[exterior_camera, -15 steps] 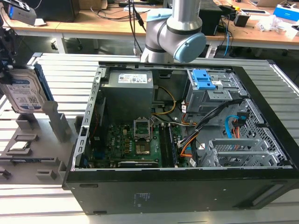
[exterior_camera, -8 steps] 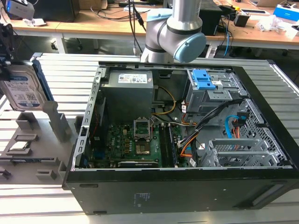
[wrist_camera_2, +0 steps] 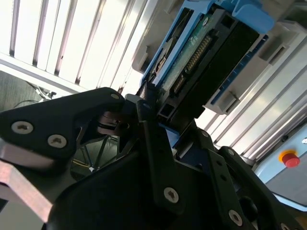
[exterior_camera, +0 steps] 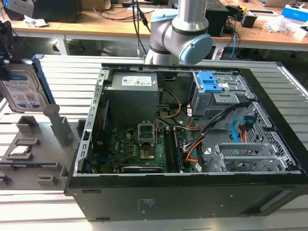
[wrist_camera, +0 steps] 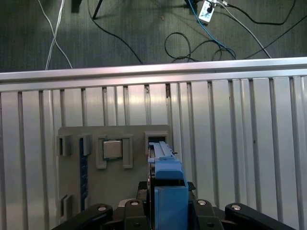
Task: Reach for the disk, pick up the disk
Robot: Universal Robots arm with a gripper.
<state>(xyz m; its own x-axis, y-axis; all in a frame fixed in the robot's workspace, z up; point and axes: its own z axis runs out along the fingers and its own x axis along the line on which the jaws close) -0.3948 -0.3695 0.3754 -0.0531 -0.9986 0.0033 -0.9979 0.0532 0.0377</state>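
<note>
Hand [wrist_camera: 167,205] snug around the disk [wrist_camera: 166,168].

We read this as robotics lab or workshop. Industrial robot arm [exterior_camera: 185,33] stands over slatted aluminium surface [exterior_camera: 62,67]. Open desktop computer case [exterior_camera: 192,144] lies on it, boards and wiring bared. Computer parts sit about: chip [wrist_camera: 112,149] in grey fixture plate [wrist_camera: 115,187], disk [exterior_camera: 19,91] upright by it. We spot red emergency-stop button [wrist_camera_2: 289,158] in second wrist view. Long wooden benches [exterior_camera: 96,24] behind carry boxes, gear, leads. Loose cables [wrist_camera: 166,47] trail over dark floor [wrist_camera: 120,28].
</note>
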